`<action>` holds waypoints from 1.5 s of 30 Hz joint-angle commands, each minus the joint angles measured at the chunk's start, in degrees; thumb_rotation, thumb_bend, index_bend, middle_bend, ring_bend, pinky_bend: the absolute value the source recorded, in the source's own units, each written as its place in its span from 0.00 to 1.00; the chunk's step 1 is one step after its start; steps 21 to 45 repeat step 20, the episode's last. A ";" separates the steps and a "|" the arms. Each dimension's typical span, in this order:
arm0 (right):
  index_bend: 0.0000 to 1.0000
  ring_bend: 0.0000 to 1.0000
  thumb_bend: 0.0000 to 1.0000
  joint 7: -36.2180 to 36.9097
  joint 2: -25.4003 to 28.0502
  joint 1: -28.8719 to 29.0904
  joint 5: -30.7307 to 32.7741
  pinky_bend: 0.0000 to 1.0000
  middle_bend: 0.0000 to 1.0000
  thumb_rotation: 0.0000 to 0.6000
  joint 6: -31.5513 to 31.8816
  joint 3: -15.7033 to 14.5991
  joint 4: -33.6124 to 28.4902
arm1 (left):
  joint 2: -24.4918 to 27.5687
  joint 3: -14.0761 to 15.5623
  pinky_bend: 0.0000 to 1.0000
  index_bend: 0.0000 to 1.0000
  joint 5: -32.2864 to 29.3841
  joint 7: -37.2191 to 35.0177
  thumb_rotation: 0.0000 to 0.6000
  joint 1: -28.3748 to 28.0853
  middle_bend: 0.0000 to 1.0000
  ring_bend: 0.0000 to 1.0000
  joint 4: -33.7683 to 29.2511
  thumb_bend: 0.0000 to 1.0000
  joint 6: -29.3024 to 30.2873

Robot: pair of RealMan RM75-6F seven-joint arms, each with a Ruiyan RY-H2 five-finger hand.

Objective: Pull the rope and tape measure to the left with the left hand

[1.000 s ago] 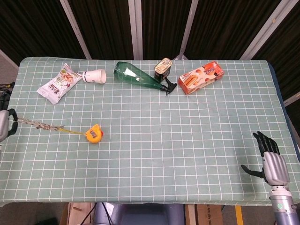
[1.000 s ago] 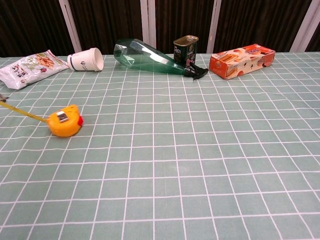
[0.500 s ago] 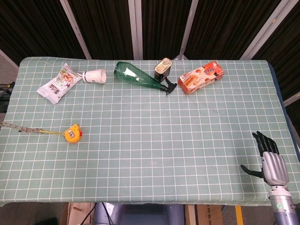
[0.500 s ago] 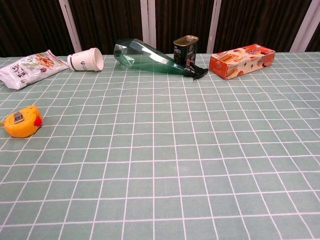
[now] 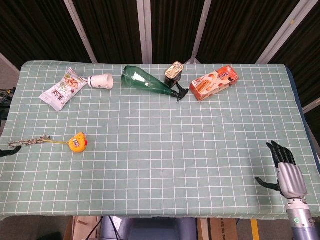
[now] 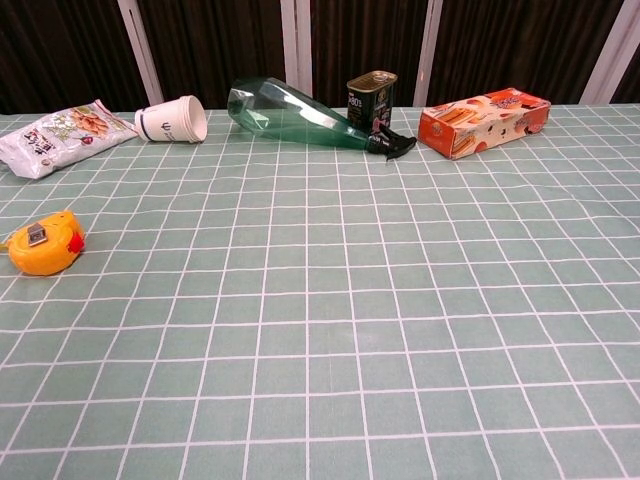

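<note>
Tape measure [image 5: 77,142], yellow with a red tab, lying near the left edge of the bench [image 5: 165,150]; also seen at the left margin of the chest view [image 6: 42,243]. Thin yellow blade drawn out leftward from it, joined to the rope [image 5: 27,142], which lies slack on the cloth and reaches the left bench edge. Black finger of the left hand at the rope's outer end.

Left hand: outside both views but for a black finger at the left edge of the head view, so state of its fingers cannot be told.

Right hand [image 5: 286,172] at the lower right corner, beside the bench edge, apart from all items. Fingers [image 5: 278,150] released, spread and pointing up, thumb out to the side, grasping nothing.

Along the far side, left to right: snack bag [image 5: 62,89] lying flat; paper cup [image 5: 101,80] on its side just beside the bag; green spray bottle [image 5: 148,81] on its side, black trigger head toward the right; upright tin can [image 5: 173,73] just behind the trigger head; orange box [image 5: 214,82] lying at an angle. All well apart from tape measure and rope.
</note>
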 commanded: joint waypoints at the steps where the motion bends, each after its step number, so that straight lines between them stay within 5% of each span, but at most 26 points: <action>1: 0.00 0.00 0.17 -0.59 -0.02 0.10 -0.88 0.00 0.00 1.00 0.14 -0.40 0.33 | -1.72 4.27 0.00 0.00 10.42 -2.26 1.00 5.09 0.00 0.00 -5.52 0.04 6.73; 5: 0.00 0.00 0.17 -1.53 -0.28 0.08 -2.61 0.00 0.00 1.00 1.02 -0.88 0.85 | -4.77 7.66 0.00 0.00 17.44 -1.98 1.00 6.44 0.00 0.00 -2.97 0.02 7.12; 14: 0.00 0.00 0.17 -4.10 -1.84 -0.20 -6.81 0.00 0.00 1.00 4.35 -1.52 2.96 | -8.04 10.10 0.00 0.00 25.53 -0.33 1.00 7.14 0.00 0.00 0.48 0.01 6.32; 45: 0.00 0.00 0.17 -4.51 -2.72 -0.89 -8.25 0.00 0.00 1.00 7.21 -1.27 4.39 | -7.93 10.11 0.00 0.00 26.45 -1.53 1.00 8.53 0.00 0.00 1.60 0.01 7.19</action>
